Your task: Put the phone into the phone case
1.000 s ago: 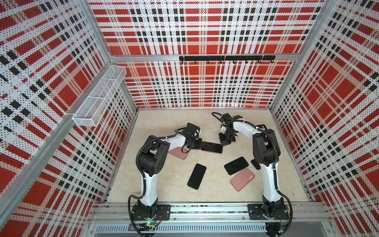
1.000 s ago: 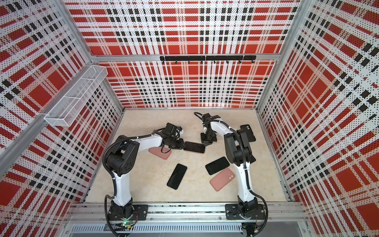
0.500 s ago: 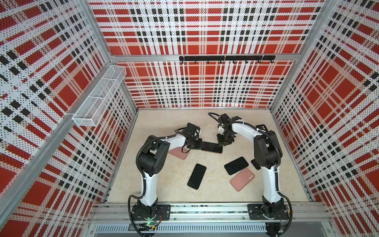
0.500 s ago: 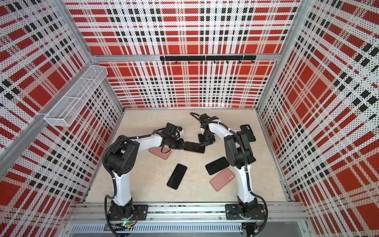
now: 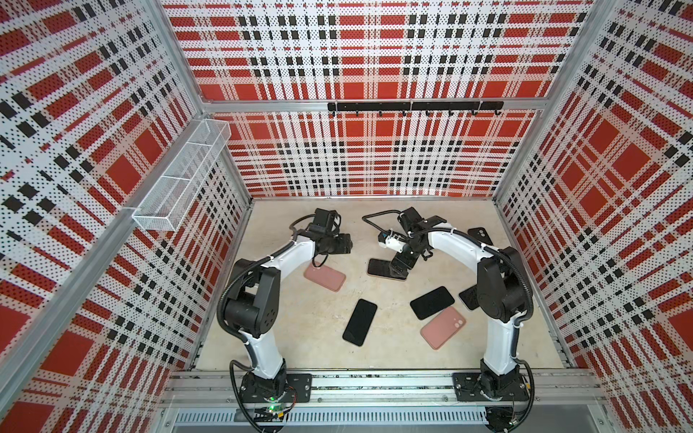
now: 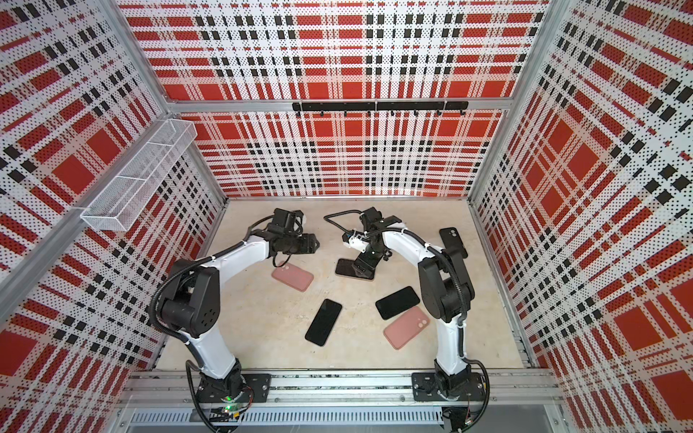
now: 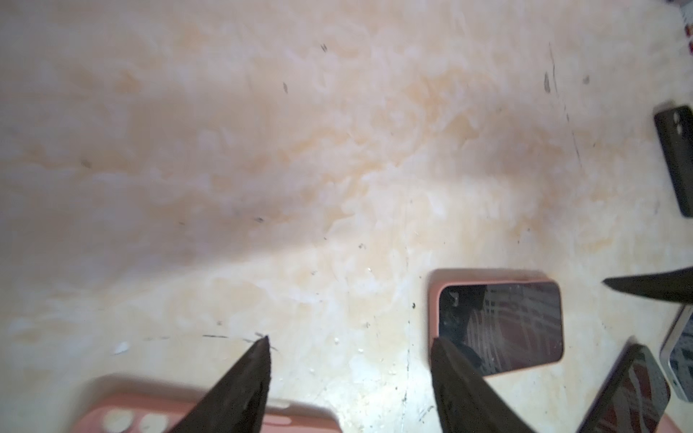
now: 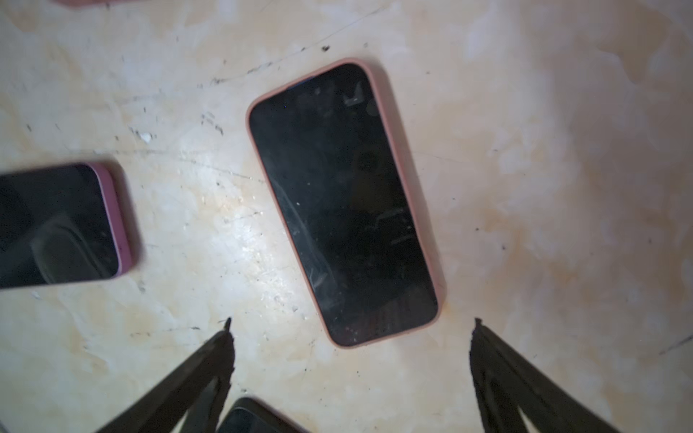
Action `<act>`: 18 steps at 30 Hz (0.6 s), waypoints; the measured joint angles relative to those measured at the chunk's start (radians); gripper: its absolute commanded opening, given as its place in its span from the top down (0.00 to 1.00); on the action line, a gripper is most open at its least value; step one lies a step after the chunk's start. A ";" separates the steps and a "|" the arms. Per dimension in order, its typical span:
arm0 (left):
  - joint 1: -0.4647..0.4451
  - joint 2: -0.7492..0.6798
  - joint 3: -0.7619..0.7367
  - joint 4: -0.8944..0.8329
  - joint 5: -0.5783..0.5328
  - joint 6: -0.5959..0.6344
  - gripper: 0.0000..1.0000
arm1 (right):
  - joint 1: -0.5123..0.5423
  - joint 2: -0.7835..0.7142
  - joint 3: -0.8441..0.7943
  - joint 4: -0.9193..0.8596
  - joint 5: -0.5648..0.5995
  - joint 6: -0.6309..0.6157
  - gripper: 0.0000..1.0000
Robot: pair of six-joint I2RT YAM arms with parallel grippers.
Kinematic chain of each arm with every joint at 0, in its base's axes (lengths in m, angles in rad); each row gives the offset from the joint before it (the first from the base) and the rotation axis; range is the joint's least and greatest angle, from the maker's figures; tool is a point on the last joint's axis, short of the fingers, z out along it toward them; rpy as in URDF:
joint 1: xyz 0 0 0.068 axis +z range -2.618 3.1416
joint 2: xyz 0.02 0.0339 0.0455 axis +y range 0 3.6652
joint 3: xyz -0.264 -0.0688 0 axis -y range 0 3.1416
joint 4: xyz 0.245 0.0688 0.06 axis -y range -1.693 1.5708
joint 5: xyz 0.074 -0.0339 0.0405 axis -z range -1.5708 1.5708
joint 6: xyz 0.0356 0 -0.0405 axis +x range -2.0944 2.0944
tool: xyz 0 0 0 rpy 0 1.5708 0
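While two arms (image 5: 292,255) (image 5: 453,243) hover, three phones (image 5: 378,268) (image 5: 360,321) (image 5: 432,302) lie screen-up, two pink cases (image 5: 324,278) (image 5: 443,327) face-down.

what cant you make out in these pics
Dark slab, in a top view: phone or case unclear, mostly behind the right arm.
Phone, right wrist view: cut off by the picture's edge.
Pink case, left wrist view: blurred, partly behind the left gripper.

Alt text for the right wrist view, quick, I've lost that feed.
A dark-screened phone seated in a pink case lies screen up on the beige marbled table. The open right tool is clear of it, one finger to each side of its near end. A second pink-cased phone and another dark phone are cut off by the frame.
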 measured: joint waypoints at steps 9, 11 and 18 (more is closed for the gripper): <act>0.035 -0.061 0.000 -0.002 -0.024 0.003 0.30 | 0.011 0.049 0.004 0.014 0.027 -0.292 0.00; 0.035 -0.061 0.000 -0.003 -0.024 0.004 0.30 | 0.011 0.084 0.027 0.013 0.030 -0.320 0.00; 0.038 -0.066 0.000 -0.003 -0.023 0.010 0.30 | 0.011 0.164 0.092 0.013 0.034 -0.359 0.00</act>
